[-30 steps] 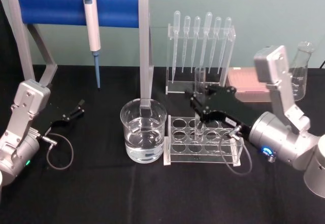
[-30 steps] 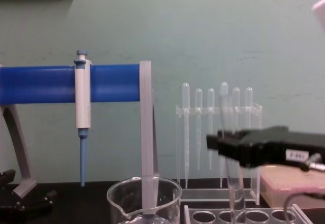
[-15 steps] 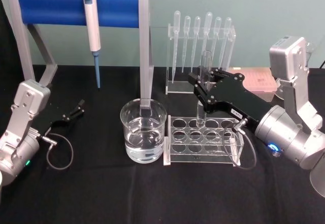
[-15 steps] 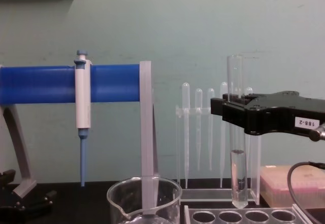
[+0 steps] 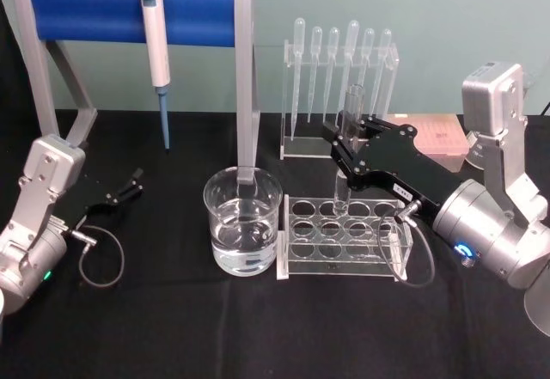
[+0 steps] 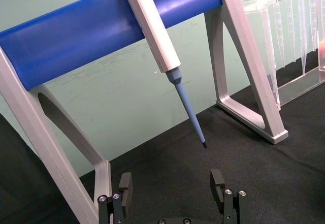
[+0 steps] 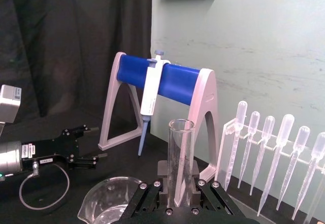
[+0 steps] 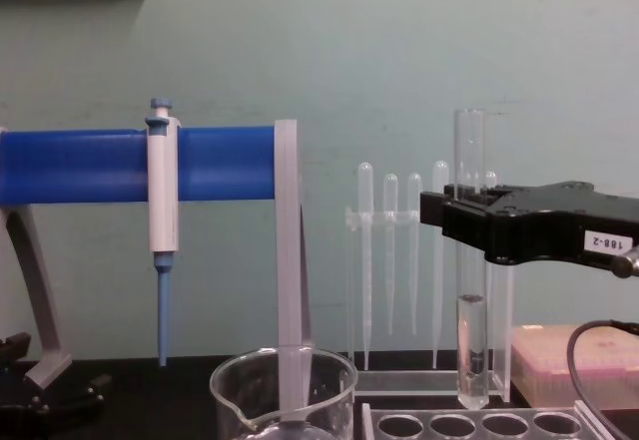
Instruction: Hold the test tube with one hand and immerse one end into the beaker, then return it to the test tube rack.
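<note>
Nearest to the robot, on the black tabletop (image 5: 258,327), the clear test tube rack (image 5: 344,240) stands with its round holes facing up. The beaker (image 5: 242,233) stands just beside the rack's left end and is about half full of a clear liquid.

Above the back row of the rack, the right end effector (image 5: 342,145) has its two black fingers closed on the test tube (image 5: 352,108) around its middle. The tube is upright, or very nearly so. In the chest view its round bottom hangs just above the top plate of the rack, out of the holes, and its open rim stands well above the fingers (the right wrist view shows the glass pinched between them).

At the left side, the left end effector (image 5: 129,186) is held above the tabletop, well apart from the glassware. Its fingers are spread wide and hold nothing.

Farther back are the plastic pipettes (image 5: 339,61) in their own clear holder and the pipettor (image 5: 155,35) hanging on the blue stand (image 5: 86,14).

I judge that the lifting step is finished and the carrying step is in hand. The next move calls for shifting the tube to the robot's left until it is over the beaker's mouth. It should then go down straight, clear of the rim, so that only the lower end enters the liquid.
</note>
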